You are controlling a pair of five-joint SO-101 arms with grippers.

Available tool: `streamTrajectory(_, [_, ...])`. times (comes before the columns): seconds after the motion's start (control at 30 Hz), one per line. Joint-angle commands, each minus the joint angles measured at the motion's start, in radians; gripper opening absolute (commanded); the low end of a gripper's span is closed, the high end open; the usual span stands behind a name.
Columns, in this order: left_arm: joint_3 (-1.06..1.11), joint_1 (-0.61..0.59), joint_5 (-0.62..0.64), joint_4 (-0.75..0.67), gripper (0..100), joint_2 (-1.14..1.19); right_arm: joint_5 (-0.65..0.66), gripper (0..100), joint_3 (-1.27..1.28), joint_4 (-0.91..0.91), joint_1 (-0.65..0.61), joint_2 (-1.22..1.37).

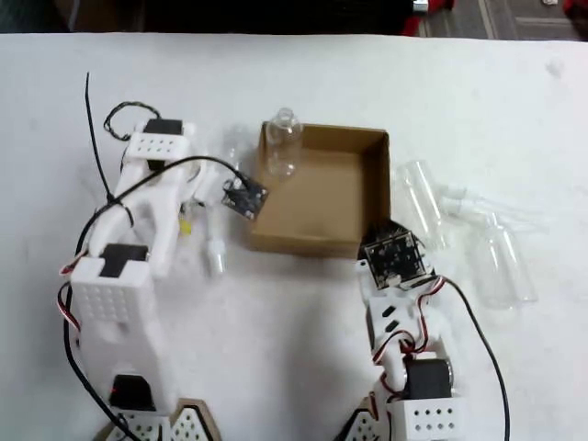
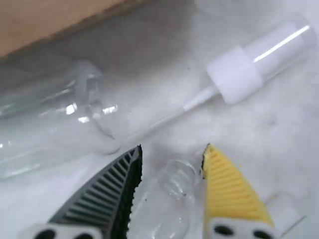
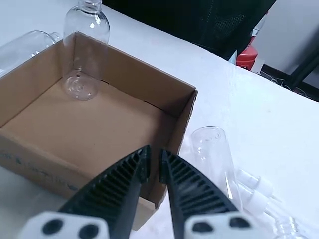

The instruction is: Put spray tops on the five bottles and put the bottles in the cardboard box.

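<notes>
- The cardboard box [image 1: 303, 241] is brown and open-topped. It sits mid-table [image 1: 294, 322] between the two arms.
- An upright bottle [image 1: 283, 142] of clear plastic stands inside the box at its far left corner. Its threaded neck is bare, with no spray top on it.
- The left gripper [image 2: 172, 149] hangs low over the table just left of the box. Its black and yellow ribbed jaws are spread apart.
- The threaded neck of a capless bottle [image 2: 174, 184] lies between those jaws. I cannot tell whether either pad touches it, and most of its body is cut off by the picture edge.
- Just beyond the left fingertips lies a white spray top [image 2: 239, 72]. Its thin dip tube points toward a second lying bottle [image 2: 50, 119], which rests beside the box wall.
- The right gripper [image 3: 155, 152] hovers at the box's near right corner. Its black jaws are drawn almost together, leaving a thin slit with nothing in it.
- Right of the box lie two more clear bottles, a nearer one [image 1: 418, 197] and a farther one [image 1: 501, 266].
- Loose spray tops [image 1: 459, 197] lie between those two bottles. They are pale against the white table, so their number is hard to make out.
</notes>
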Motion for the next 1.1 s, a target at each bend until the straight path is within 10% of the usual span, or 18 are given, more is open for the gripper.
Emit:
streamTrajectory(0.0, [-0.003,-0.016,-0.005,-0.018,8,-0.010,0.012,2.2,0.008,0.001,-0.007,-0.004])
streamTrajectory(0.47, [-0.029,0.082,0.302,-0.114,2,-0.039,0.012,2.2,0.008,0.001,-0.007,-0.004])
streamTrajectory(0.8, [-0.232,0.147,0.594,0.215,2,-0.351,0.012,2.2,0.008,0.001,-0.007,-0.004])
streamTrajectory(1.07, [-0.311,0.268,1.105,0.299,2,-0.627,0.012,2.2,0.008,0.015,-0.007,-0.004])
